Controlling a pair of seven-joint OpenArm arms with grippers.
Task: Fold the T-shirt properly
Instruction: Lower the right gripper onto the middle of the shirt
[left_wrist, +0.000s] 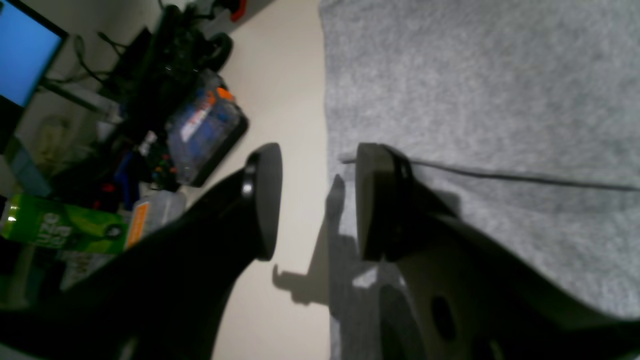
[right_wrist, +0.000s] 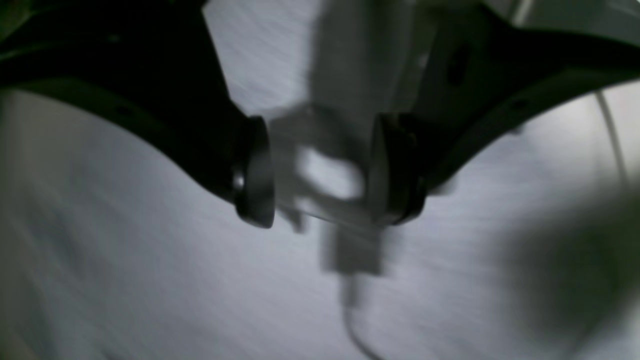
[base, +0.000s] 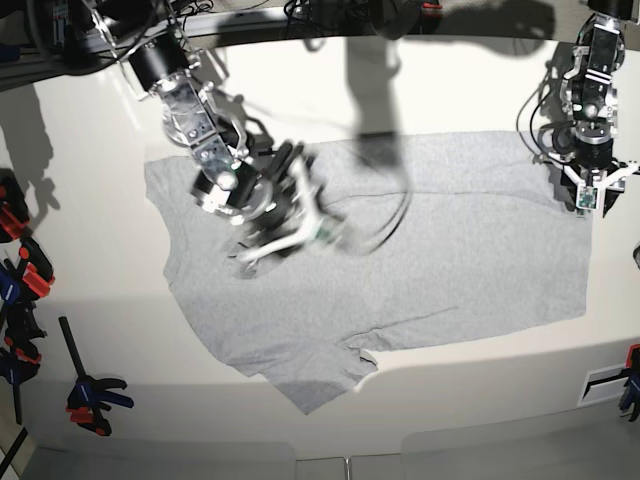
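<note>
- Folding looks barely begun, to my eye: the T-shirt (base: 420, 250) lies spread flat on the table (base: 90, 250), plain grey side up, no lettering showing.
- Nearest the front edge, one sleeve (base: 320, 375) juts out with its hem slightly curled; no fold laid there.
- Mid-table, the right gripper (base: 285, 225) hangs over the chest area, blurred in the base view. In the right wrist view its jaws stand spread over grey cloth (right_wrist: 150, 280) with nothing between them; whether the tips touch the cloth I cannot tell.
- Further back, the left gripper (base: 592, 195) sits at the shirt's far-right edge, by the hem. The left wrist view shows the left gripper (left_wrist: 315, 200) with jaws spread, one fingertip (left_wrist: 265, 200) over bare table and the other above the cloth edge, nothing pinched.
- A thin dark crease (left_wrist: 525, 177) crosses the cloth there.
- Beyond the table edge, clutter and a blue screen (left_wrist: 25, 55); clamps (base: 20, 260) sit at the side.
- Left to do, I judge: everything — sleeves in, body folded over, and neither gripper has a grip.
</note>
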